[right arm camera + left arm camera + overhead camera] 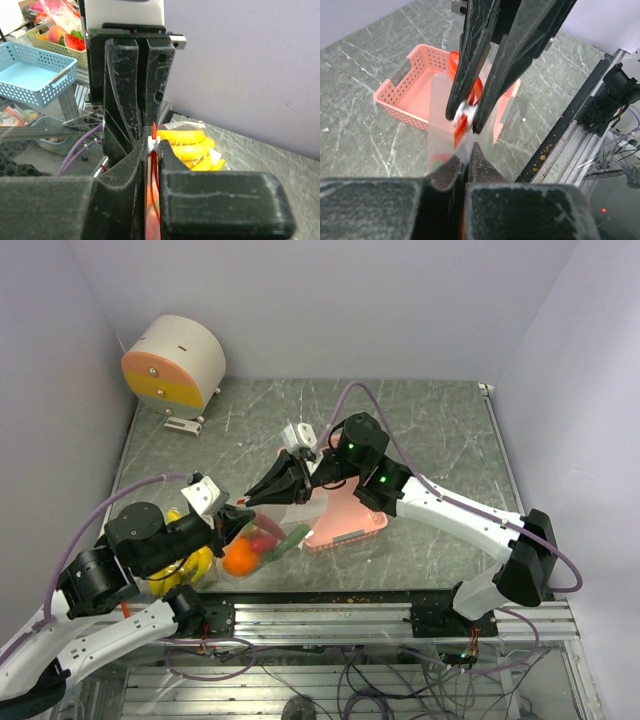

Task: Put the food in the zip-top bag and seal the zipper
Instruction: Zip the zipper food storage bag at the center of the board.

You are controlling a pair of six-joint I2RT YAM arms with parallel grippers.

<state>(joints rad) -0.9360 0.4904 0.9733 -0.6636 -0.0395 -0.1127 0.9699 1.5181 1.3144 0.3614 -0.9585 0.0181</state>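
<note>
Nearest, the left gripper [467, 152] is clamped on the zipper [460, 129] of the zip-top bag [438, 112]. Just beyond its tips the right gripper [466, 118] pinches the same strip.

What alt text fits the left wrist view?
Two closed grippers pinch the orange-red zipper of the clear bag: the left gripper from below, the right gripper from above. A pink tray sits behind on the grey marbled table.
</note>
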